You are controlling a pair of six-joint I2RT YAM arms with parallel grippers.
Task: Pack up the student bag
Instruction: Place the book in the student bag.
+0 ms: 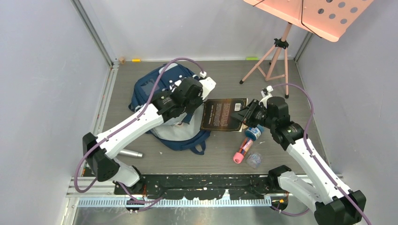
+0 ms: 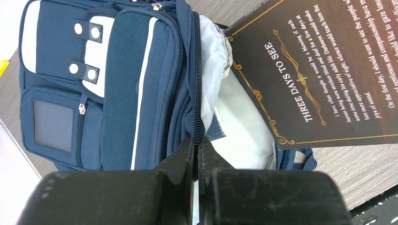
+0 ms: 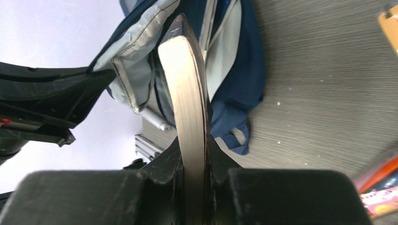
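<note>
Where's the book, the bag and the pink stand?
book (image 1: 220, 115): top view, middle of its black cover.
bag (image 2: 126, 84): left wrist view, blue front pocket.
stand (image 1: 280, 43): top view, where its legs meet.

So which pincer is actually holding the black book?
The right pincer: the black book is clamped between its fingers. The left pincer is instead shut on the zipper edge of the student bag.

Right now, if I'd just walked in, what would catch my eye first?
A black book with white lettering is clamped in the right pincer at the open mouth of the navy student bag mid-table. The left pincer pinches the bag's zipper edge, and a pink music stand looms at the far right corner.
</note>
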